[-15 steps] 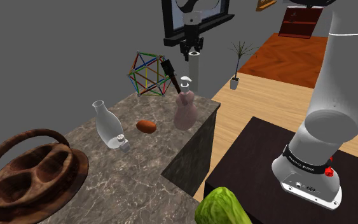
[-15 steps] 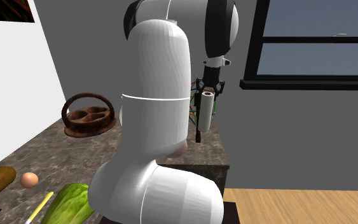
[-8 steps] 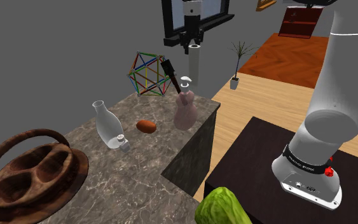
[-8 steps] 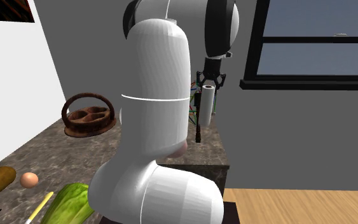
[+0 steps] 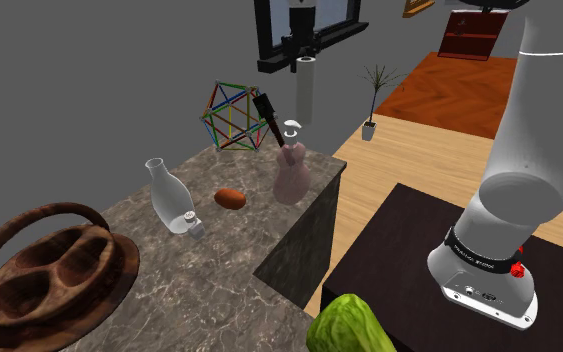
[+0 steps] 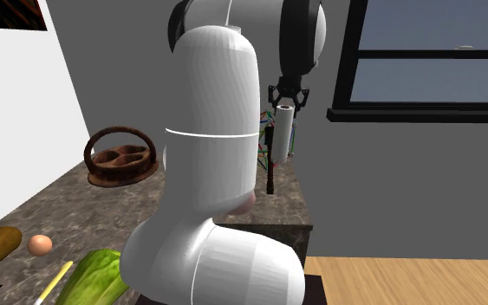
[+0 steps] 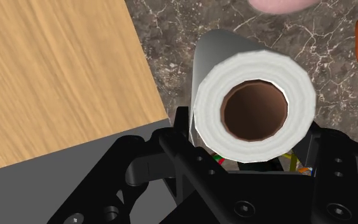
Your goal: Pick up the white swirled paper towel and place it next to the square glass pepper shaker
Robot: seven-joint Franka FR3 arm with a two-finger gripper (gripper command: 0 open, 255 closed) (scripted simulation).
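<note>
Shoulder view has the white paper towel roll hanging upright in the air, pinched at its top end by the fingers of the black gripper, above the far corner of the marbled desk and higher than the pink pump bottle. From the wrist view, the fingers press the roll's sides. A clear glass shaker lies well apart on the desk
</note>
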